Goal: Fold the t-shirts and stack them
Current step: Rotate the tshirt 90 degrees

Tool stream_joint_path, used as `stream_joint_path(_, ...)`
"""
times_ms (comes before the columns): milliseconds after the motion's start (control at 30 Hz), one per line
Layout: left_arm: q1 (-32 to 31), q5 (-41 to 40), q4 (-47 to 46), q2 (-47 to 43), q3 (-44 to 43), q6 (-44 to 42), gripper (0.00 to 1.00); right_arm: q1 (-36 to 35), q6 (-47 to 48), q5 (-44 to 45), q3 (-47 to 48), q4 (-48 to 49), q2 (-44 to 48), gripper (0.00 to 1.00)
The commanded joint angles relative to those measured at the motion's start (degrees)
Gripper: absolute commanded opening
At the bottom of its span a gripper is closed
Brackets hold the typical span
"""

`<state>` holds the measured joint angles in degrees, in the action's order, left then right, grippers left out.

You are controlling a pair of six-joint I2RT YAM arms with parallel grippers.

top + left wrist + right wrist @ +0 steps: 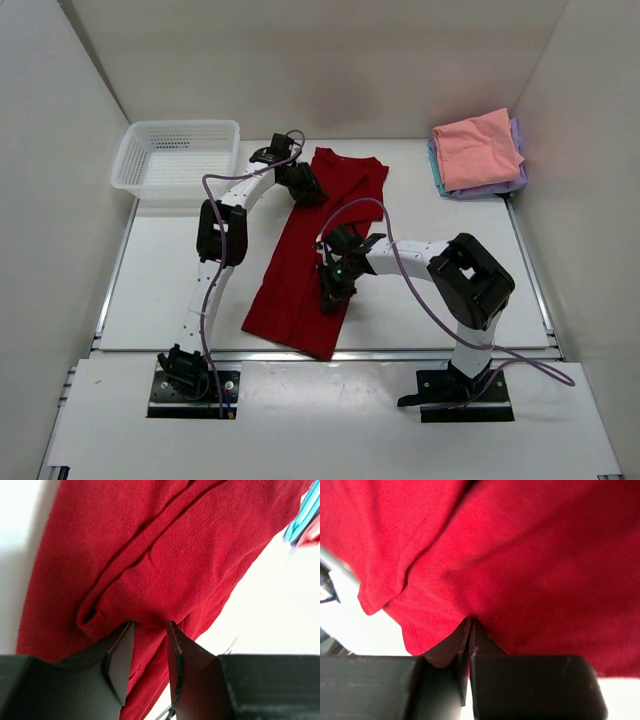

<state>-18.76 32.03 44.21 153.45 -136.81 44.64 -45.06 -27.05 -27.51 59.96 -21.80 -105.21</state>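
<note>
A dark red t-shirt (pixel 310 260), folded into a long strip, lies slanted across the middle of the table. My left gripper (pixel 308 192) is at its far left edge. In the left wrist view that gripper (pixel 150 626) is open, its tips down on the red cloth (pixel 190 555), with a bunched fold just left of them. My right gripper (pixel 329 297) sits on the strip's near right edge. Up close this gripper (pixel 471 621) is shut, and the red cloth (pixel 530 570) puckers into its tips. A folded stack, salmon pink t-shirt (pixel 478 148) over lavender (pixel 515 182) and teal (pixel 436 170), rests at the back right.
A white mesh basket (pixel 132 160) stands at the back left. White walls close in the table on the left, right and back. Purple cables (pixel 405 275) loop over both arms. The arm bases (pixel 190 385) are bolted at the near edge.
</note>
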Motion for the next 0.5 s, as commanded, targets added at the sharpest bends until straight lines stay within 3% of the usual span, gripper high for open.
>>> stream_joint_path(0,3.2,-6.7,0.5,1.2,-2.6,2.1,0.43,3.1,6.5,13.3,2.3,-9.0,-3.0,0.0)
stream_joint_path(233,6.0,-5.5,-3.2,1.0,-1.0,4.5,0.44,8.1,13.2,15.2,1.6,-11.8,-3.1,0.0)
stream_joint_path(467,5.8,0.6,-4.3,3.2,-9.5,6.0,0.47,7.4,17.5,12.8,4.5,-10.7,-1.6,0.0)
